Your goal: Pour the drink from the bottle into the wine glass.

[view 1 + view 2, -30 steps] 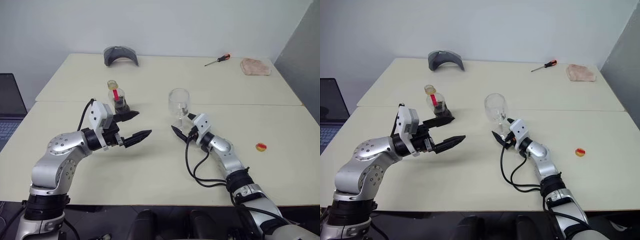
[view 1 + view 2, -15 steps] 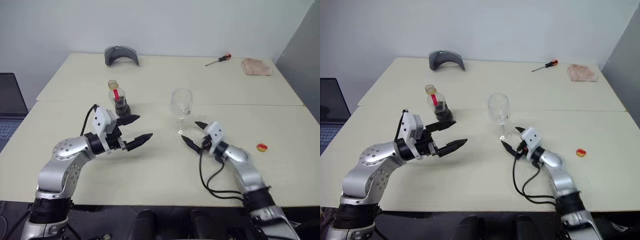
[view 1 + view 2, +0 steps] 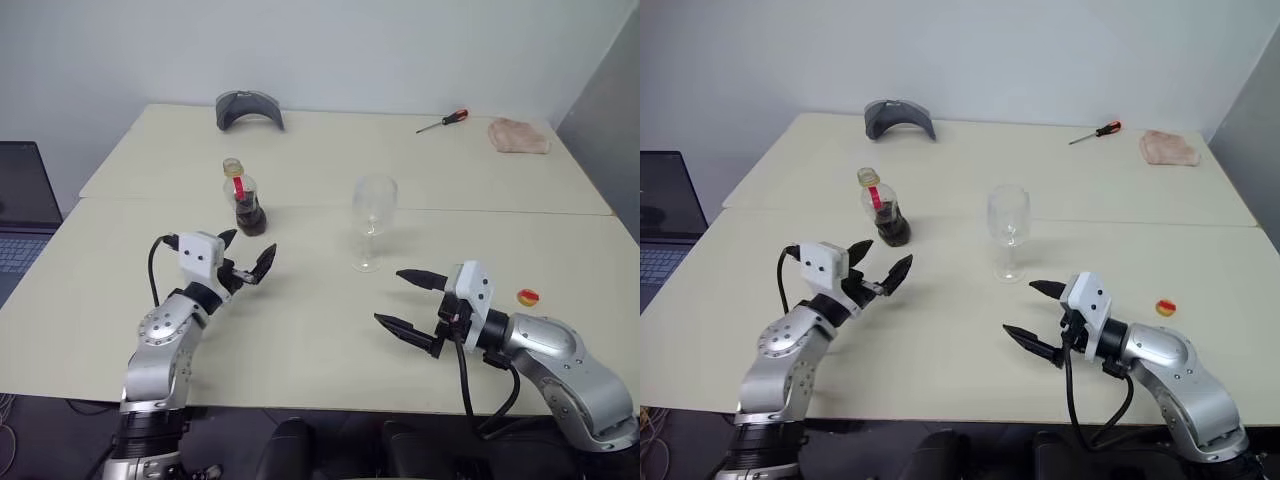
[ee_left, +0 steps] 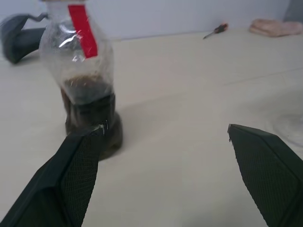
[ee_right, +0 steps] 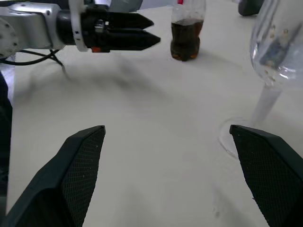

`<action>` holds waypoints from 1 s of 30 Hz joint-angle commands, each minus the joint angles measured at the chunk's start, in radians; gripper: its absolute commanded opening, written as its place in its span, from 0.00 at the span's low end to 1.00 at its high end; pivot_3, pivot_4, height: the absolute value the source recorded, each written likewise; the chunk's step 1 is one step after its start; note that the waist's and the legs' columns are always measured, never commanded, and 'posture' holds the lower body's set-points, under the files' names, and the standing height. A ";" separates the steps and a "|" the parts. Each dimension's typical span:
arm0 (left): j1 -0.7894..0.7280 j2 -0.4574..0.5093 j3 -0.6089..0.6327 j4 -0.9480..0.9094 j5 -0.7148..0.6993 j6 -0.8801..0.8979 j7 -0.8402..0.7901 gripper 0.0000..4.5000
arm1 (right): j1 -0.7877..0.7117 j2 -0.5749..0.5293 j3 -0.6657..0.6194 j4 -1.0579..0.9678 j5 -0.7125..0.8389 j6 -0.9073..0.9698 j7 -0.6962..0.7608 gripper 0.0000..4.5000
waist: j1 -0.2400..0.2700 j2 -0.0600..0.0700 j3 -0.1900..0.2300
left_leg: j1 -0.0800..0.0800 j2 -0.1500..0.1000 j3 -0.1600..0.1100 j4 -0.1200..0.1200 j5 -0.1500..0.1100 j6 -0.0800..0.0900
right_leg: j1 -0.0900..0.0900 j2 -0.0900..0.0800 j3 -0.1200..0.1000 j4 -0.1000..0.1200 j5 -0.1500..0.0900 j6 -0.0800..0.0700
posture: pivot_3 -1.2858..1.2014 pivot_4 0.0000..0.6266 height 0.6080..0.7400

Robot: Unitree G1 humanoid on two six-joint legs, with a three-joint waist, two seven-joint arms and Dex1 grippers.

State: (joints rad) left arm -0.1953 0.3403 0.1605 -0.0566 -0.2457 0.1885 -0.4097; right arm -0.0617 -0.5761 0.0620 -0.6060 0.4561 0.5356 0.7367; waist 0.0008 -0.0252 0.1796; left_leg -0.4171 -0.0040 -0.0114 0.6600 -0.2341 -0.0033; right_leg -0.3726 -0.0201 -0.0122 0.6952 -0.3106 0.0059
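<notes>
Pouring is not yet starting: both grippers, left and right, are hanging wide open and empty, the left near the open bottle; glass is standing empty beside it.

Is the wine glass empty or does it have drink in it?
Empty: the wine glass stands upright with a clear bowl, and the dark drink sits in the bottle.
</notes>
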 commanded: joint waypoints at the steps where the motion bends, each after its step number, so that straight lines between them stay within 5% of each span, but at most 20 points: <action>1: -0.055 -0.018 0.001 0.034 0.064 -0.050 0.089 1.00 | -0.018 -0.005 -0.006 -0.064 0.051 0.041 -0.008 1.00 | 0.001 -0.001 0.000 | 0.000 0.000 0.000 0.000 0.000 0.000 | 0.000 0.000 -0.001 0.000 0.000 0.000 | 0.52 0.24 1.00; 27: -0.486 -0.052 -0.007 0.673 0.168 -0.250 0.246 1.00 | -0.123 0.021 -0.011 -0.078 0.104 0.070 -0.066 1.00 | 0.001 -0.002 0.001 | -0.001 -0.001 0.000 0.000 0.000 0.000 | 0.000 0.000 -0.001 0.000 0.001 0.002 | 0.52 0.24 1.00; 30: -0.513 -0.051 -0.002 0.719 0.164 -0.277 0.251 0.86 | -0.122 0.022 -0.009 -0.079 0.102 0.069 -0.068 1.00 | 0.001 -0.002 0.001 | -0.001 -0.001 0.000 0.001 0.000 0.000 | 0.000 0.000 -0.001 0.000 0.001 0.002 | 0.52 0.24 1.00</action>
State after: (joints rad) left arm -0.6852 0.2878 0.1449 0.6540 -0.0813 -0.0563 -0.1644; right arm -0.1749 -0.5579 0.0610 -0.6482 0.5416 0.6162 0.6741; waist 0.0017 -0.0276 0.1806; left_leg -0.4182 -0.0050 -0.0115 0.6604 -0.2340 -0.0034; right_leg -0.3728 -0.0202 -0.0130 0.6948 -0.3096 0.0076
